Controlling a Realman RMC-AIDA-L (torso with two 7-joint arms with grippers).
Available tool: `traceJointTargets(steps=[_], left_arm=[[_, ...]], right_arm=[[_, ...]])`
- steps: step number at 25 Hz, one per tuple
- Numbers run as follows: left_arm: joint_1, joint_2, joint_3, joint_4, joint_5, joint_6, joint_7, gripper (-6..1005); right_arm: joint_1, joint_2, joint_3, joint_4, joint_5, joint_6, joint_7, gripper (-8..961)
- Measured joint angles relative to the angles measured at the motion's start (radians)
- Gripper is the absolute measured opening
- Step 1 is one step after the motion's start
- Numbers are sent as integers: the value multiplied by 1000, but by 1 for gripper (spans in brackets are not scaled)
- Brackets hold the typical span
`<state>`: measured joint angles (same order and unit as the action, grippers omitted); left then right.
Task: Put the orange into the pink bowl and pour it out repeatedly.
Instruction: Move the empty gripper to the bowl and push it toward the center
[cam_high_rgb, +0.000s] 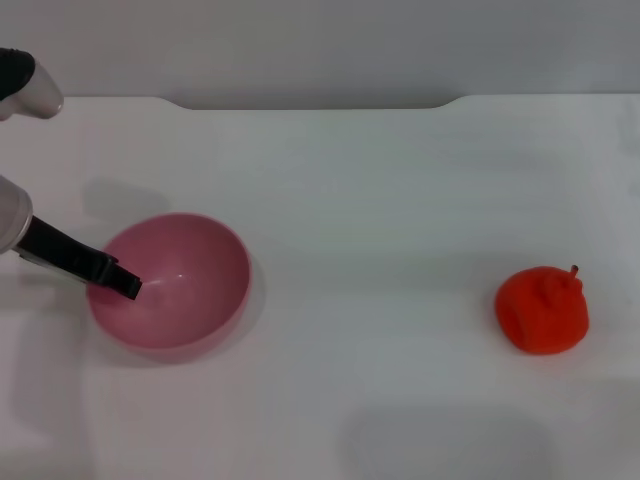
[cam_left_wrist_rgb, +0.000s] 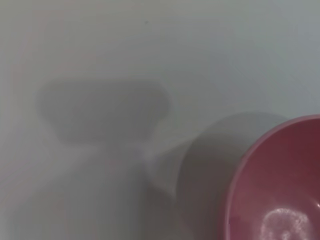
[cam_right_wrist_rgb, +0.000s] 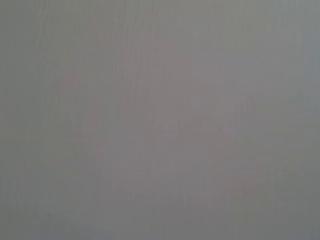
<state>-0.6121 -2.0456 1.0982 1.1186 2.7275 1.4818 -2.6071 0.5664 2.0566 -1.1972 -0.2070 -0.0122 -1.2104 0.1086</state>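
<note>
The pink bowl (cam_high_rgb: 185, 300) stands upright on the white table at the left, with nothing inside it. My left gripper (cam_high_rgb: 122, 283) reaches in from the left; its black finger (cam_high_rgb: 80, 260) lies across the bowl's left rim with the tip inside, the gripper open. The left wrist view shows part of the pink bowl (cam_left_wrist_rgb: 280, 185) and its rim above the table. The orange (cam_high_rgb: 542, 309) lies on the table far to the right, stem nub up, apart from the bowl. My right gripper is out of view; its wrist view shows only blank surface.
The white table (cam_high_rgb: 360, 200) stretches between the bowl and the orange, and its far edge runs along the top of the head view. A soft shadow (cam_high_rgb: 450, 440) falls on the table near the front, left of the orange.
</note>
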Motion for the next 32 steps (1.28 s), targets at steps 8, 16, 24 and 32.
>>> traceJointTargets(steps=[8,16,24,32], left_arm=[[-5,-2,12,6,65,-38,-58,547],[-17,-2,66,5,72,-37,-62,367],[-27,-2,68,9,72,-23,-60,133],[-45,3,68,13,72,-21,-50,47]], right_arm=[[-7,3,-1,-1,0,0,0,468],[-21,6,3,-6,0,-7,0,460],[-29,4,4,-31,3,-2,137,451],[-93,-142,-2,-185,-336,-113,1131,443]])
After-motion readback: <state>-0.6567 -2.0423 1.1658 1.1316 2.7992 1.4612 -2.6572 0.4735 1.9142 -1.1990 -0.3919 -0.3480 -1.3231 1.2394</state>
